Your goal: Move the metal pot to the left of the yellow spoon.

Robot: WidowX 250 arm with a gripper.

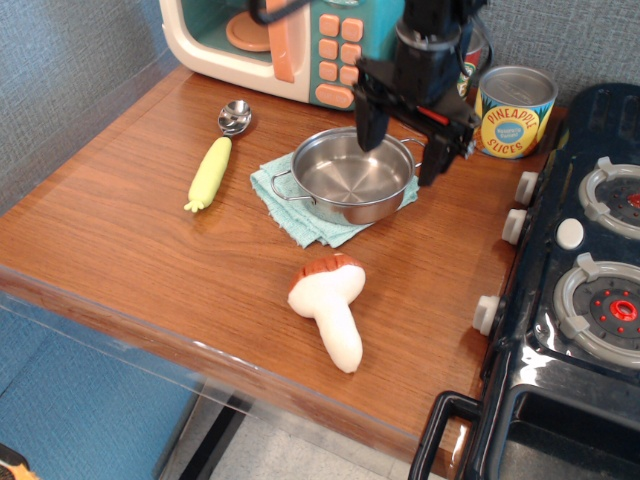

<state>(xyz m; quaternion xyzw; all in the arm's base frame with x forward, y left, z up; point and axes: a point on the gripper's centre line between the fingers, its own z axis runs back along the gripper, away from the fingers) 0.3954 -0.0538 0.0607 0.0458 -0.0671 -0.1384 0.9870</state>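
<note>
One hand (pixel 404 146), fingers spread apart, gripping nothing, poised over the right rim of one metal pot (pixel 350 187). Pot just below and left of it, on one folded cloth (pixel 296 213). One yellow spoon (pixel 214 162) well left. One mushroom toy (pixel 329 306) nearer, below. Two cans (pixel 511 111) just right, on the table (pixel 140 250).

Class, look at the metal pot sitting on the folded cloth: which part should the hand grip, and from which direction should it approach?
Probably the right rim of the metal pot, from above, one finger inside and one outside. The wall is thin and upright, the pot sits level and open-topped on the cloth, and the open hand hovers there.
</note>
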